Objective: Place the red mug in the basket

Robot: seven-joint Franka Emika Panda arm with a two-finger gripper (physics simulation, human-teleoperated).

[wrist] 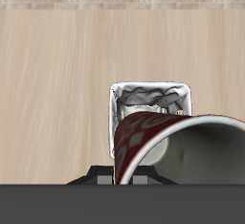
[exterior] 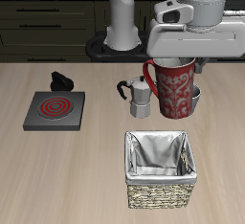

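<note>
Claw (exterior: 178,57) clenched on red mug (exterior: 175,88), held upright above the desk (exterior: 57,170); basket (exterior: 160,169) lies nearer the front edge, mug not yet over its opening.

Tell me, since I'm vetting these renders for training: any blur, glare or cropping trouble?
Exterior view: sharp, even light, soft shadows; the gripper itself is plainly visible above the red mug. Wrist view: the red mug looms large and stretched, cropped at the frame edge, partly covering the basket; no glare.
</note>
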